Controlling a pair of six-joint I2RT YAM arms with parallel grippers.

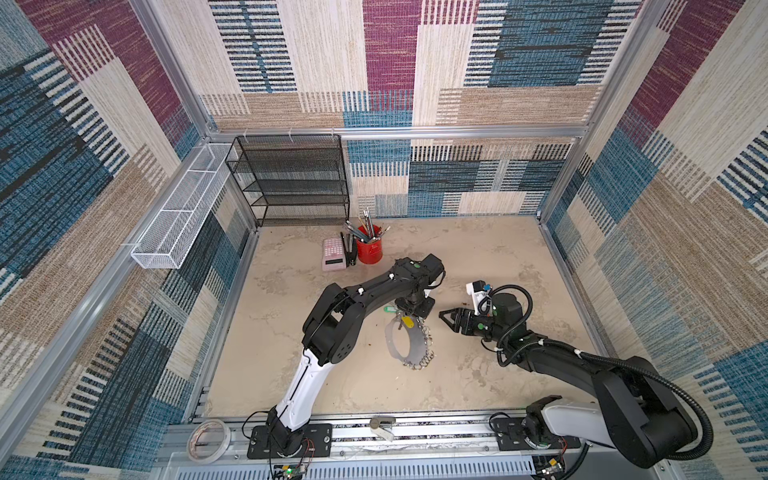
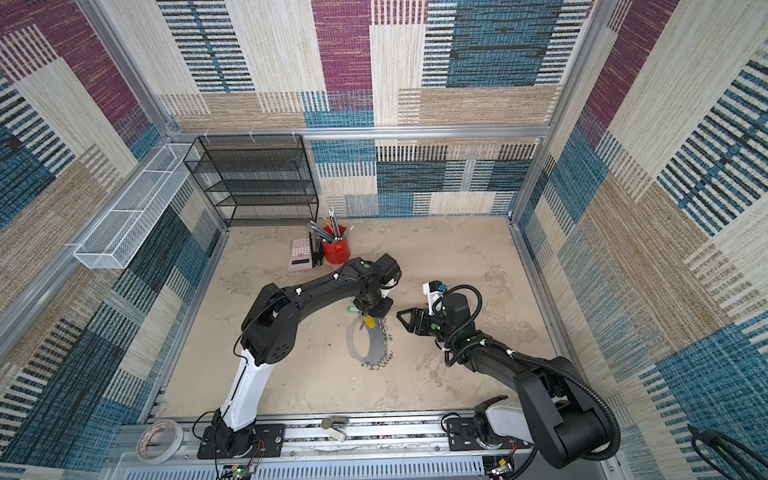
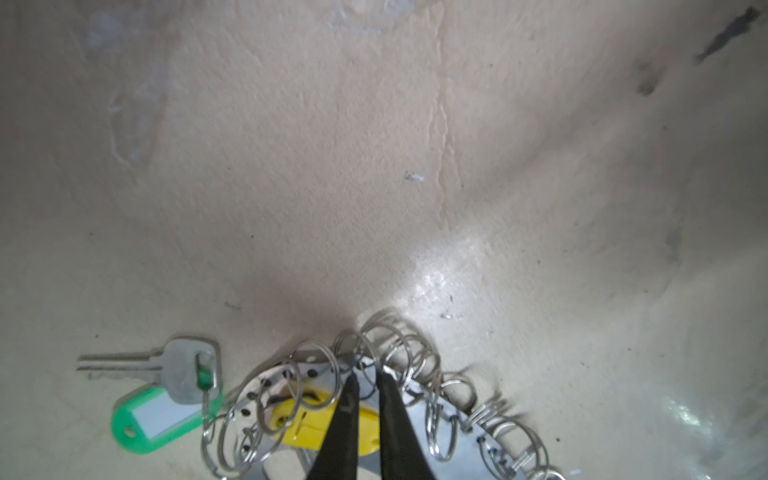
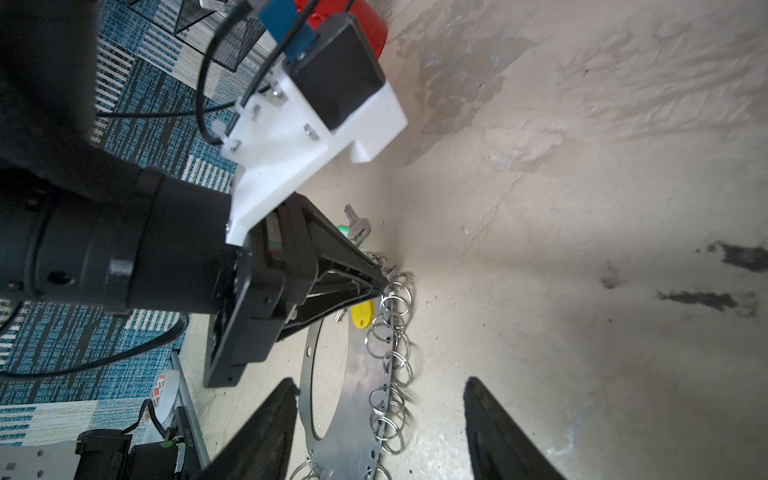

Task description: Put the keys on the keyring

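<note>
One green-tagged key [image 3: 187, 372] beside one keyring [image 4: 357, 386], one yellow tag [image 3: 299, 434] seemingly atop.

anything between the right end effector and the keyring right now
Nothing visible. The right end effector hangs open beside the keyring, only bare table between them. The left end effector is down at the band's back end, over the yellow tag, close to that gap but not in it.

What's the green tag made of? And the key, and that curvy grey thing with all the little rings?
The green tag looks like plastic: smooth, glossy, with a white label window. The key is metal, dull silver and a bit scuffed. The grey band is probably thin sheet metal: flat, softly shiny, with small holes along its edge. The rings look like shiny steel wire; they glint.
</note>
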